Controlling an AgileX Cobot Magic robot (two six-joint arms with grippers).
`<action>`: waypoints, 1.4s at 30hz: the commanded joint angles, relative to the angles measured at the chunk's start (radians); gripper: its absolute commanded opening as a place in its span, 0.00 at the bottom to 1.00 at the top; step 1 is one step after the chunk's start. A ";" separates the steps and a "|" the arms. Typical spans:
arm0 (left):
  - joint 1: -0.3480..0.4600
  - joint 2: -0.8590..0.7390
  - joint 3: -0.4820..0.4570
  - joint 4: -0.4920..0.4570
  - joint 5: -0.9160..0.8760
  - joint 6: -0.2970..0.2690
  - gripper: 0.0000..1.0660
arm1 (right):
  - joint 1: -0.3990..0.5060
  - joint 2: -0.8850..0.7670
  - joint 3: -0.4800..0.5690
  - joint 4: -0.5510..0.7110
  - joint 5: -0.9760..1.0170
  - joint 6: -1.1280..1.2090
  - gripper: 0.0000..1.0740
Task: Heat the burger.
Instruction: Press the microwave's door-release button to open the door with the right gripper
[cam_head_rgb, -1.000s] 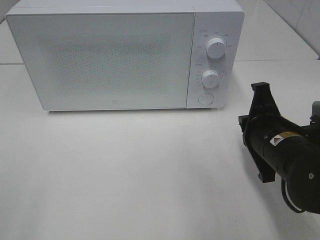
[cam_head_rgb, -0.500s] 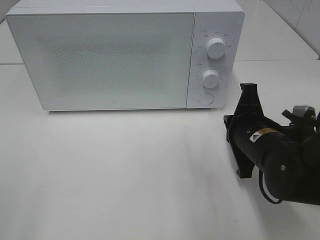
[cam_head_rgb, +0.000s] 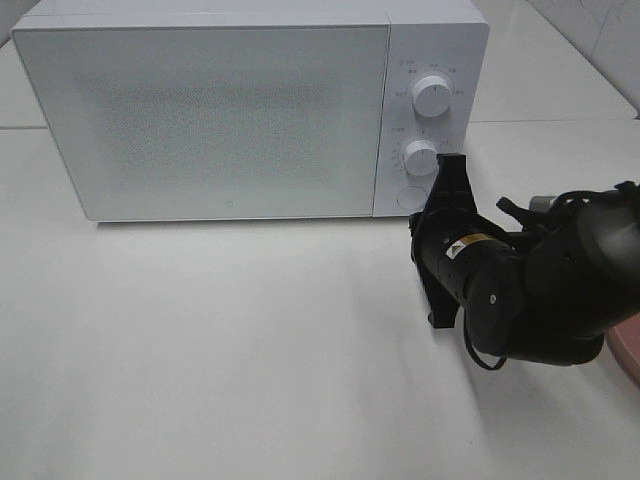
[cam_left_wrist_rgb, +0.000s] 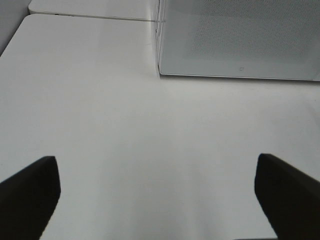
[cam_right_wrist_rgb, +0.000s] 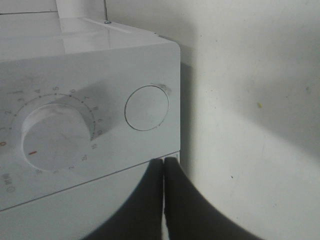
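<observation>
In front of the left corner of the microwave (cam_head_rgb: 200, 110), the left gripper (cam_left_wrist_rgb: 157, 200) is shown only by its wrist camera, its fingers (cam_left_wrist_rgb: 30, 195) spread wide above the bare table (cam_head_rgb: 200, 350) with nothing held between them. The microwave's door is seen closed, its frosted front hiding the inside. At its right-hand controls the right gripper (cam_head_rgb: 452, 168) is pressed fully shut and empty, just beside the round button (cam_right_wrist_rgb: 146, 108), though contact cannot be told. Further right of the microwave, a pink plate (cam_head_rgb: 625, 350) is cut off by the arm and the frame edge, and the burger cannot be made out in any view.
</observation>
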 joint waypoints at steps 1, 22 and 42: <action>0.000 -0.016 0.002 -0.010 -0.014 0.000 0.92 | -0.008 0.012 -0.029 -0.017 0.008 0.002 0.00; 0.000 -0.015 0.002 -0.010 -0.014 0.000 0.92 | -0.102 0.098 -0.171 -0.038 0.065 -0.003 0.00; 0.000 -0.015 0.002 -0.010 -0.014 0.000 0.92 | -0.148 0.165 -0.260 -0.058 0.088 -0.008 0.00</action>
